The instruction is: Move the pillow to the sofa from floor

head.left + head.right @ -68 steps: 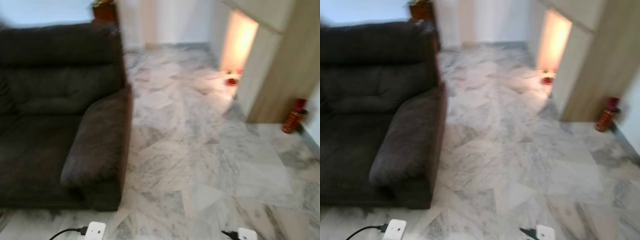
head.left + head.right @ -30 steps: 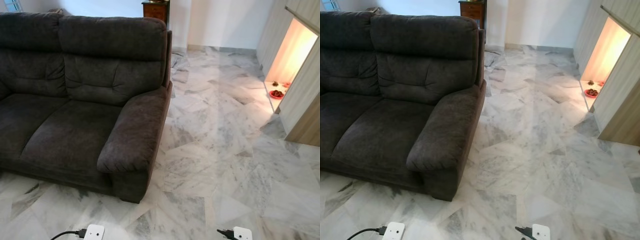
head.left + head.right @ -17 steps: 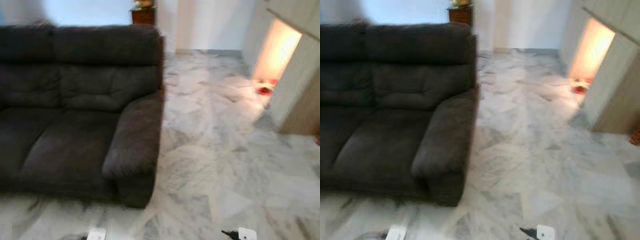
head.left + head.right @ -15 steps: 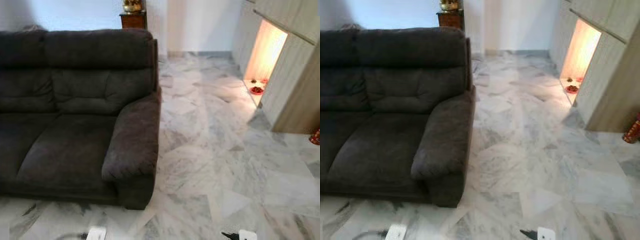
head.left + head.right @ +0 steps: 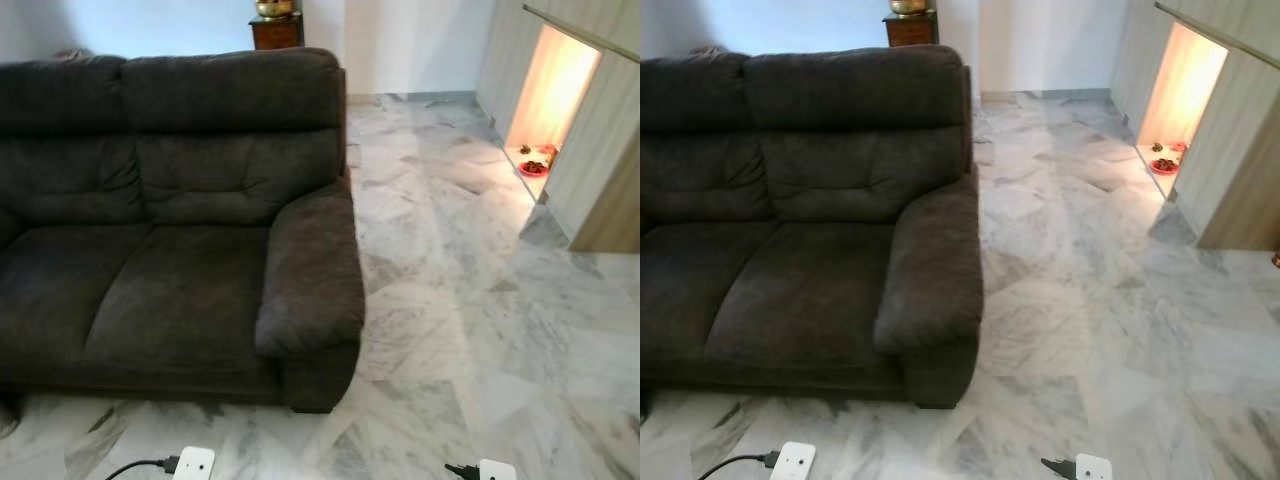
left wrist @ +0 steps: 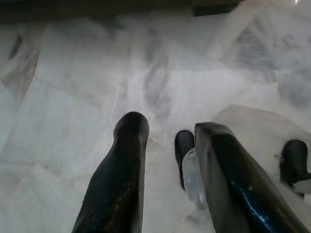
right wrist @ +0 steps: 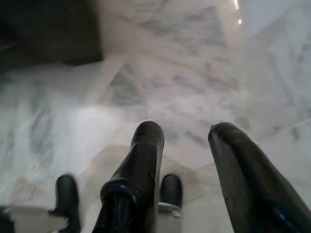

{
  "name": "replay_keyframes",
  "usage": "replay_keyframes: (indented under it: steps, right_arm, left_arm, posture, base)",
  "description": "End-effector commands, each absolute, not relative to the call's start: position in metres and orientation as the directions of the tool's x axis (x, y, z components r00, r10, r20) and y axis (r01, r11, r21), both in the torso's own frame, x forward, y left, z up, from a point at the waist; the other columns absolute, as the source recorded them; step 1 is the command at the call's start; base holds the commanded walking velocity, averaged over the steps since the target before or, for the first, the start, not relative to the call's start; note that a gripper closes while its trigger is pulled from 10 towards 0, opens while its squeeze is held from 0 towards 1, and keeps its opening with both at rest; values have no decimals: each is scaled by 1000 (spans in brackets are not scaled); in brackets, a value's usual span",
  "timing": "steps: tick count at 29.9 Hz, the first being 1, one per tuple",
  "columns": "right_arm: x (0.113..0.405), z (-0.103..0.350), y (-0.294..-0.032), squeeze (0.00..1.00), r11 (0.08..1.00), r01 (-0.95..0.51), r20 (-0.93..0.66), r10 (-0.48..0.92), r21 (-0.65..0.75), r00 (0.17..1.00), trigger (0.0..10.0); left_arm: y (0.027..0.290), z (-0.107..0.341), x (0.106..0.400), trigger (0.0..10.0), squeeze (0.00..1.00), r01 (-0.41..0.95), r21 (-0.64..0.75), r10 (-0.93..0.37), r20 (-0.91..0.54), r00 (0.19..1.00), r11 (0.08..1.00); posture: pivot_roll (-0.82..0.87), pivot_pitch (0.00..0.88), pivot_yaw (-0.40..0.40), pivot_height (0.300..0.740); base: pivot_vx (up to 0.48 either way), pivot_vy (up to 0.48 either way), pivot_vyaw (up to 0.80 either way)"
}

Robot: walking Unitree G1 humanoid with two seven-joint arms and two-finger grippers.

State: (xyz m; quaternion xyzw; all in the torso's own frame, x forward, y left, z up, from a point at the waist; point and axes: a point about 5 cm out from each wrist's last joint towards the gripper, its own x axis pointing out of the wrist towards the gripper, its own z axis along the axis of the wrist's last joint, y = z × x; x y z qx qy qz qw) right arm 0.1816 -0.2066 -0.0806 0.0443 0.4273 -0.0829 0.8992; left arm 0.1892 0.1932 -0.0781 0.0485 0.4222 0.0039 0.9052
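Right now the dark grey sofa (image 5: 180, 220) stands to the robot's left, its two seat cushions bare and its near armrest (image 5: 312, 275) jutting out over the marble floor (image 5: 470, 300). No pillow can be made out on the sofa or on the stretch of floor in sight, so I cannot tell where it lies.

Both arms hang low. The left gripper (image 6: 170, 133) points down at the pale veined tiles, its two black fingers (image 6: 127, 160) parted with a clear gap between them and nothing held. The right gripper (image 7: 187, 133) hangs the same way — fingers (image 7: 143, 155) spread apart, empty, over the floor just beside the sofa's dark base.

Beyond the sofa's back a small wooden cabinet (image 5: 276, 30) stands against the wall. Off to the right a lit niche (image 5: 550, 90) glows warm in a run of wood-panelled cupboards, with a red dish (image 5: 533, 168) on its floor. Two white wrist blocks (image 5: 193, 463) show at the bottom of the head views — a black cable runs to the left one.
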Motion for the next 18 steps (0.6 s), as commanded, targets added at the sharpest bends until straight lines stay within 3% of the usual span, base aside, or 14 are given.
replay_keyframes:
  steps: [1,18]
  right_arm:
    - [159,-97,-158,0,944,236,-839,69,229,540,10000]
    - [158,-97,-161,0,956,201,-845,76,212,529,10000]
  left_arm:
    - [228,-83,171,10000,0,-162,81,158,-823,546,983]
    - [224,-84,170,10000,0,-164,78,156,-826,542,983]
  posture:
    - [144,54,92,740]
    - [165,32,72,740]
  base:
    - [0,480,0]
    - [0,480,0]
